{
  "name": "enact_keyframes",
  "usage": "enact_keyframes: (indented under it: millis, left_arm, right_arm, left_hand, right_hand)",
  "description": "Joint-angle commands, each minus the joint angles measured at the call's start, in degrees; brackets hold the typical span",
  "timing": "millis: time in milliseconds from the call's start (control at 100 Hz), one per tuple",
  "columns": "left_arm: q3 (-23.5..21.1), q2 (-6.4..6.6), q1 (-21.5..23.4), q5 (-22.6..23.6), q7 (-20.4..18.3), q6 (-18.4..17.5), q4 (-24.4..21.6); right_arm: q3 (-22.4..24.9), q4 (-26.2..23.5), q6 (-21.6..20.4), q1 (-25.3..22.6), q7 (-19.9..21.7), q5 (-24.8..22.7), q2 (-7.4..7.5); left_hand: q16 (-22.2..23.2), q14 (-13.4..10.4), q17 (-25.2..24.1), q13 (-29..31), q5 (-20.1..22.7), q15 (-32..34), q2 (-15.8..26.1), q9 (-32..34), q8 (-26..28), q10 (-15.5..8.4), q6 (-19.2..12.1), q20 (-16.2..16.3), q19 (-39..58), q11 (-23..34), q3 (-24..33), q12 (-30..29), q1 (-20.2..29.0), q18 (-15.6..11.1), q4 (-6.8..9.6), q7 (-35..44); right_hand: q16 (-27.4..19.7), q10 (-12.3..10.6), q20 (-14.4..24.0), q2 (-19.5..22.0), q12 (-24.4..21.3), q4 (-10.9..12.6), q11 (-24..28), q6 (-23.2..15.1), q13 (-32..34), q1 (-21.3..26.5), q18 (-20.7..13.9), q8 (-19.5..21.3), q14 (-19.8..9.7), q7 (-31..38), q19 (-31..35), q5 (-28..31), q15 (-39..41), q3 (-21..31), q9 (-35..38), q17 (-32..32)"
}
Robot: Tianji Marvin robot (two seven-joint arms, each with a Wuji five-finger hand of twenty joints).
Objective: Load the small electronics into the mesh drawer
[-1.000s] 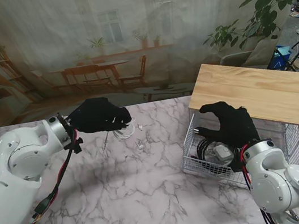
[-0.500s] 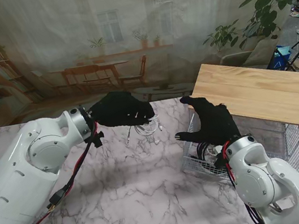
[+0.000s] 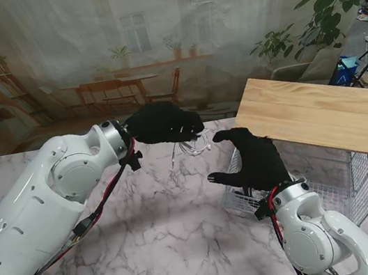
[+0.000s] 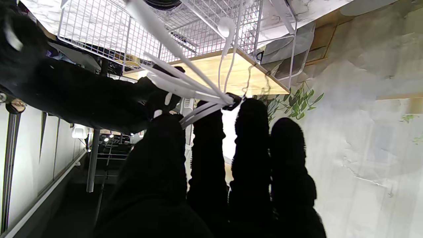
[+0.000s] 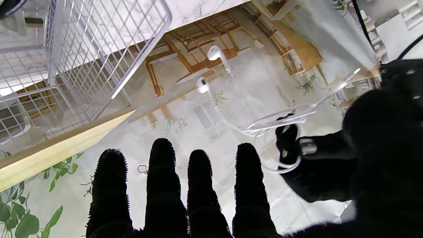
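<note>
While my left robot hand point(image 3: 164, 122) hangs above the marble surface point(image 3: 151, 235), it grasps a bundle of white wired earphones point(image 3: 196, 144), the looped cord pinched between thumb and fingers and trailing down from the fingertips. In the left wrist view the cords point(image 4: 185, 89) fan out from the black-gloved fingers point(image 4: 251, 132), with one earbud point(image 4: 225, 25) dangling in front of the wire mesh. The right wrist view shows both earbuds point(image 5: 208, 69) hanging free in the air on their thin leads, clear of the surface.

My right robot hand point(image 3: 255, 161) is released, its fingers spread apart and holding nothing. It hovers over the nearer left corner of the mesh drawer point(image 3: 248, 201), palm toward the left robot hand, thumb stretched to my left. Its four fingers point(image 5: 162, 178) rise side by side in its own wrist camera, with the left robot hand point(image 5: 333, 158) and its catch of cord just beside them.

The mesh drawer sits pulled out from a white wire frame topped by a light wooden board point(image 3: 310, 113), at the right side of the surface. The earphones hang just to the left of the drawer's far corner, near the edge of the wooden board and not yet inside the drawer. What lies in the drawer is mostly hidden behind my right robot hand and arm point(image 3: 308, 244).
</note>
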Motion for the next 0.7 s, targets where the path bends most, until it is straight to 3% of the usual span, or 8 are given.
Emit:
enact_keyframes:
  millis: [0, 130, 290, 420, 690]
  left_arm:
    - [0.7, -0.89, -1.0, -0.5, -0.5, 0.8, 0.7]
    - [2.1, -1.29, -2.1, -1.1, -0.1, 2.3, 1.7]
    - [3.3, -1.62, -3.0, -1.5, 0.2, 3.6, 2.8]
    - [3.9, -1.77, -3.4, -1.6, 0.4, 4.1, 3.4]
    - [4.8, -1.95, -3.5, -2.3, 0.5, 4.2, 3.2]
  right_arm:
    - [-0.6, -0.2, 0.1, -0.3, 0.8, 0.4, 0.05]
    - [-1.2, -0.2, 0.2, -0.2, 1.3, 0.8, 0.12]
    - [-1.5, -0.1, 0.5, 0.0, 1.4, 0.6, 0.12]
    - [-1.9, 0.2, 1.0, 0.4, 0.7, 0.5, -0.03]
    - [-3.4, 1.8, 3.5, 3.2, 1.3, 0.8, -0.11]
  left_hand:
    - [0.7, 0.0, 0.3, 1.8, 0.2, 1.4, 3.7, 1.0, 2.7, 1.2, -6.3, 1.2, 1.5, 2.4, 5.8, -0.2, 5.1, -0.2, 1.41, 6.3]
    - [0.7, 0.0, 0.3, 1.8, 0.2, 1.4, 3.8, 1.0, 2.7, 1.1, -6.3, 1.2, 1.5, 2.4, 5.8, -0.2, 5.1, -0.2, 1.41, 6.3]
    - [0.7, 0.0, 0.2, 1.6, 0.1, 1.4, 3.8, 0.9, 2.7, 1.2, -6.3, 1.2, 1.5, 2.4, 5.8, -0.3, 5.1, -0.2, 1.4, 6.3]
    - [0.7, 0.0, 0.3, 1.7, 0.2, 1.4, 3.8, 0.9, 2.7, 1.3, -6.2, 1.2, 1.5, 2.5, 5.8, -0.3, 5.1, -0.2, 1.42, 6.4]
    - [0.7, 0.0, 0.3, 1.7, 0.2, 1.5, 3.7, 0.9, 2.6, 1.3, -6.2, 1.2, 1.5, 2.5, 5.8, -0.3, 5.1, -0.1, 1.45, 6.4]
  right_hand:
    - [-0.7, -0.3, -1.0, 0.8, 0.4, -0.7, 0.4, -3.3, -0.9, 0.8, 0.8, -2.7, -0.7, -2.7, -1.5, 0.4, -2.9, -1.4, -1.0, -1.2]
    - [0.4, -0.4, -1.3, 2.5, 0.7, -0.7, 0.3, -4.5, 0.7, 1.4, 1.0, -5.9, -0.8, -5.5, -1.7, -0.1, -1.5, -2.7, 1.0, -1.2]
    - [5.6, -0.4, -1.2, 3.5, 6.4, -0.5, 4.4, -5.1, 2.1, 1.3, 0.9, -9.4, -1.1, -7.1, -1.4, -1.8, 5.1, -3.3, 1.5, -1.1]
    - [8.4, -0.5, -0.9, 3.8, 9.5, -0.5, 6.4, -6.0, 1.9, 1.5, 1.1, -10.1, -1.4, -7.0, -1.1, -2.4, 9.8, -3.4, 1.1, -1.1]
    - [9.4, -0.1, -0.7, 3.6, 11.0, -0.4, 7.1, -7.0, 1.2, 2.4, 1.6, -10.3, -1.5, -6.5, -1.0, -2.2, 11.8, -3.4, 0.1, -1.2]
